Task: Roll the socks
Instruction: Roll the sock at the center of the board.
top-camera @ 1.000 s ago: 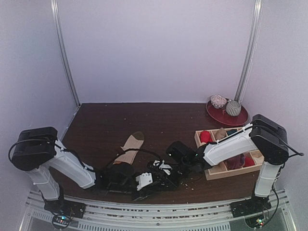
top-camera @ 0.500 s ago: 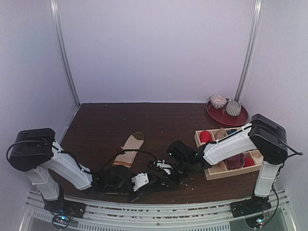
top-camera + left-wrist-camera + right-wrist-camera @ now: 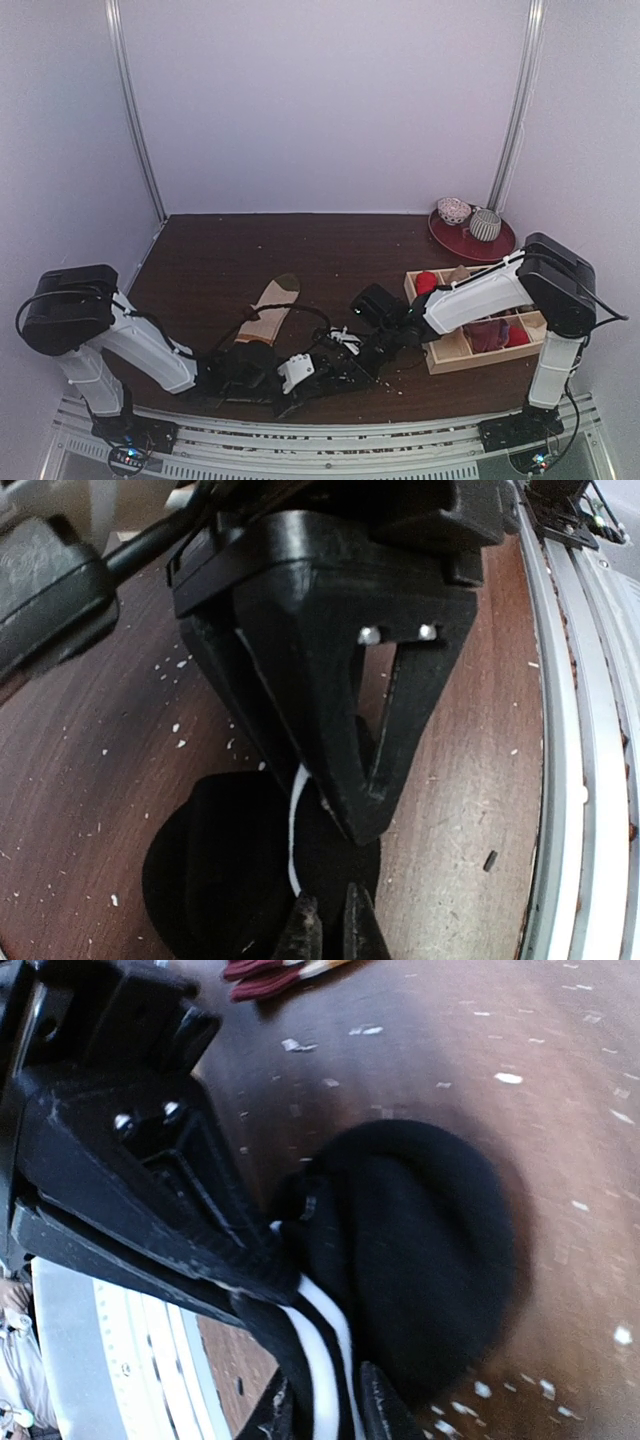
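Rolling the black sock [image 3: 420, 1250]: my left gripper [image 3: 325, 928] is pinched tight on its white-striped cuff. My right gripper [image 3: 335, 1415] straddles that cuff; I can't tell if it grips. The tan sock [image 3: 270, 312] lies beyond both. Next, I'd tuck the cuff over.

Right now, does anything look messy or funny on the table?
Yes. Little white crumbs are scattered over the brown table, near the black sock. That sock is bunched up, while the tan sock lies flat and unrolled farther back.
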`<action>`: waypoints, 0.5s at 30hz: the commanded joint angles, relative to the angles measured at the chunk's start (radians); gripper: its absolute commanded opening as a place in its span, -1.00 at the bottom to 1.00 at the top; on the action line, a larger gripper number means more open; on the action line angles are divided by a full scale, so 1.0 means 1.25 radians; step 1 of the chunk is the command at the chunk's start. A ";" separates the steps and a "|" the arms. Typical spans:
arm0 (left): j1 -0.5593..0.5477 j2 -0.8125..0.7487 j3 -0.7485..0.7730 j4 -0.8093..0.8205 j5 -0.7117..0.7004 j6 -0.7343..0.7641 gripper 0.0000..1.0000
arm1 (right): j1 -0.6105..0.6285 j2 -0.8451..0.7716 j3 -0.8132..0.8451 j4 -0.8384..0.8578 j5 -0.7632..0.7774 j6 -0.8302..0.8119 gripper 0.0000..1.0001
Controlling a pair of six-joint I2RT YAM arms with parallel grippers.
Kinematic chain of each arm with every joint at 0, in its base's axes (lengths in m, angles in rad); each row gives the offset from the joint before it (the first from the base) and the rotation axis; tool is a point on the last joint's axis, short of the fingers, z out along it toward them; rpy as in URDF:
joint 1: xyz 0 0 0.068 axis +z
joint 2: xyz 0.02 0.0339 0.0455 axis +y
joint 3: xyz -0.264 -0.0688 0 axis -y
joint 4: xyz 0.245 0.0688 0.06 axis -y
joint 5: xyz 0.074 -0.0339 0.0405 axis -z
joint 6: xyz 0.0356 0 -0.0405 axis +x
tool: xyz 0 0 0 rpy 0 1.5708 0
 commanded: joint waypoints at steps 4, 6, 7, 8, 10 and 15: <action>-0.004 0.093 0.006 -0.181 0.004 -0.167 -1.00 | -0.035 -0.018 -0.014 -0.052 0.030 -0.016 -0.42; -0.003 0.111 0.005 -0.180 0.012 -0.198 -1.00 | -0.035 -0.023 -0.018 -0.038 0.027 -0.015 -0.39; -0.001 0.119 0.003 -0.179 0.022 -0.216 -1.00 | -0.035 -0.035 -0.028 -0.022 0.041 -0.014 -0.39; 0.003 0.128 0.001 -0.176 0.037 -0.231 -1.00 | -0.035 -0.061 -0.048 0.014 0.064 -0.014 -0.36; 0.016 0.137 -0.010 -0.159 0.070 -0.263 -1.00 | -0.035 -0.139 -0.113 0.100 0.134 -0.019 -0.14; 0.054 0.158 -0.049 -0.102 0.133 -0.310 -1.00 | 0.000 -0.364 -0.314 0.328 0.260 -0.108 0.01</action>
